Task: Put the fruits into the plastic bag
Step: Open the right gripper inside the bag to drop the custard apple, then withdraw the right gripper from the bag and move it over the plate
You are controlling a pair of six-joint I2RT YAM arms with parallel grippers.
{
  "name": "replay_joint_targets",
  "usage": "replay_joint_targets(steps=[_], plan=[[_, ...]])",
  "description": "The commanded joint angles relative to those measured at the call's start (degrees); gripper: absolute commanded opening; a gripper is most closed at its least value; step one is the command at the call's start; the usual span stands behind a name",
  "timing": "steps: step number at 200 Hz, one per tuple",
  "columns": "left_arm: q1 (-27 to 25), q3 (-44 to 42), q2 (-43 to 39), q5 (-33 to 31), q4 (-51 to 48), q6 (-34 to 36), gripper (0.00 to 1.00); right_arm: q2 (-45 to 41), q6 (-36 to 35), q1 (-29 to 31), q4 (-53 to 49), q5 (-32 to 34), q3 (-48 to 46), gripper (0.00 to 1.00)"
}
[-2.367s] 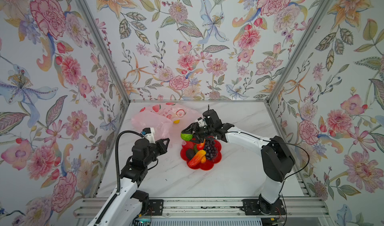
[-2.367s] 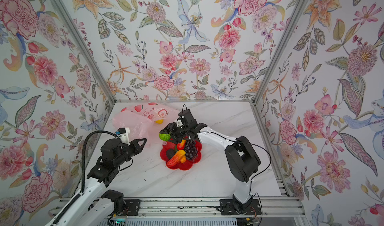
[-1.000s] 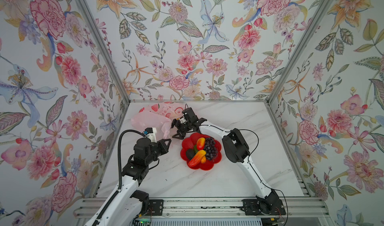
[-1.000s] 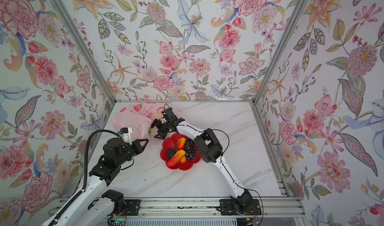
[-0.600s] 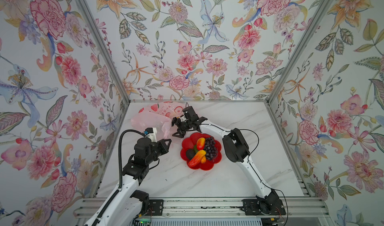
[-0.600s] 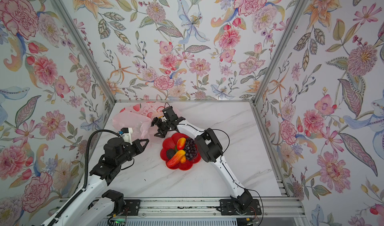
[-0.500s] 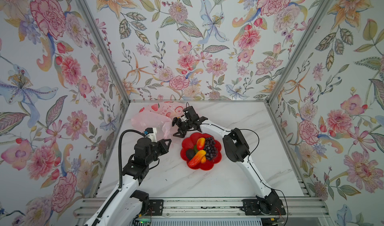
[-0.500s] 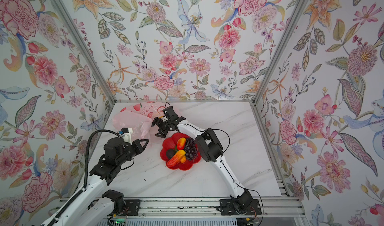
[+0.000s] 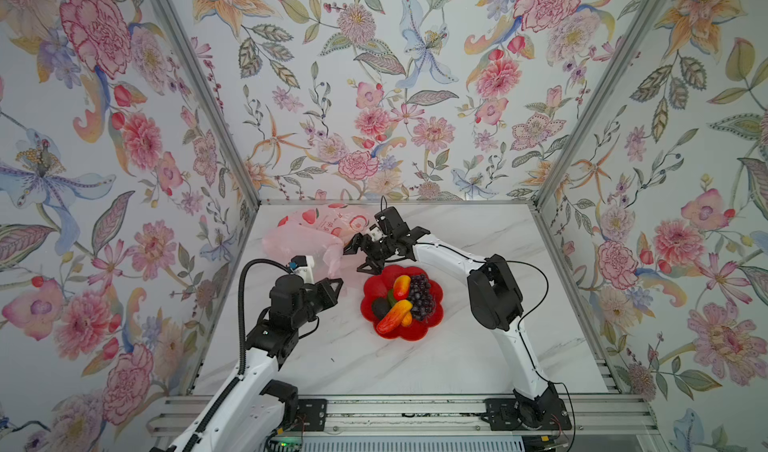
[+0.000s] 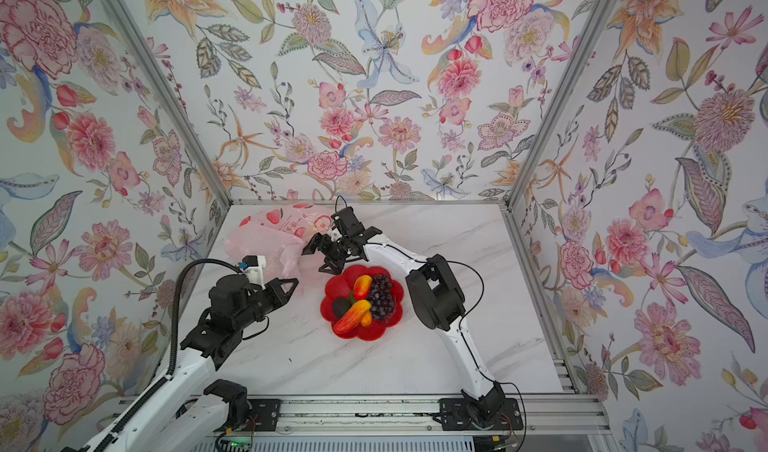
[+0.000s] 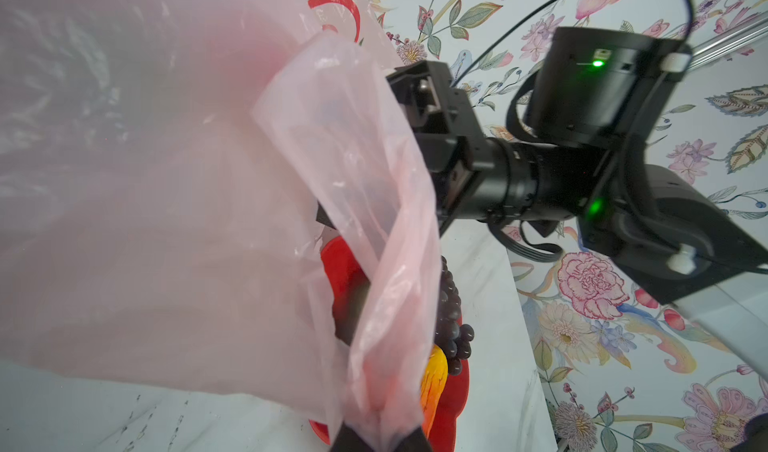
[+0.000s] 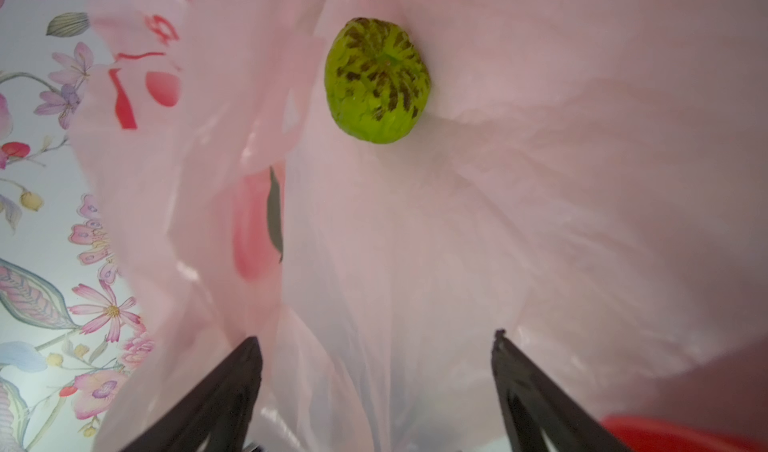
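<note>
The pale pink plastic bag [image 9: 307, 237] [image 10: 266, 237] lies at the table's back left. My left gripper [image 9: 336, 281] [image 11: 380, 437] is shut on a strip of the bag's edge [image 11: 374, 304] and holds it up. My right gripper [image 9: 353, 258] [image 12: 376, 337] stands open and empty at the bag's mouth. The green bumpy ball [image 12: 377, 80] lies inside the bag, apart from the fingertips [image 12: 498, 337]. On the red plate [image 9: 415, 333] rest two mangoes [image 9: 392, 319] [image 9: 401, 285], the grape bunch [image 9: 420, 296] and a blackish avocado [image 9: 380, 306].
The red flower-shaped plate [image 10: 374, 333] sits just in front of the right gripper and to the right of the left gripper. Flowered walls [image 9: 374, 138] close in the marble table [image 9: 457, 362] at the back and on both sides.
The right gripper carried the green ball from above the plate's left edge to the bag's mouth. The ball now lies in the bag and the jaws are open. The left arm barely moved.
</note>
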Motion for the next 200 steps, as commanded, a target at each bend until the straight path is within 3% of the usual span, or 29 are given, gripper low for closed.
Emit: replay_joint_targets(steps=[1, 78, 115, 135, 176, 200], plan=[[-0.41, 0.36, -0.58, -0.04, 0.64, 0.27, 0.00, -7.52, -5.91, 0.50, -4.36, 4.23, -4.95, 0.88], [-0.26, 0.44, -0.43, 0.87, 0.99, 0.69, 0.00, -27.05, -16.02, 3.75, -22.46, 23.56, -21.20, 0.89], [-0.47, 0.27, -0.78, 1.16, 0.74, 0.63, 0.00, -32.52, -14.31, 4.76, -23.58, 25.35, -28.64, 0.90], [-0.42, 0.24, -1.27, 0.99, 0.38, 0.61, 0.00, -34.04, -13.16, 6.06, -24.80, 26.88, -30.85, 1.00], [-0.39, -0.11, -2.14, 0.81, -0.06, 0.53, 0.00, -37.21, -8.35, 10.00, -25.35, 31.98, -33.84, 0.99], [-0.39, -0.19, -2.43, 0.77, -0.23, 0.53, 0.00, -37.86, -3.19, 9.84, -25.23, 31.64, -36.40, 0.99]])
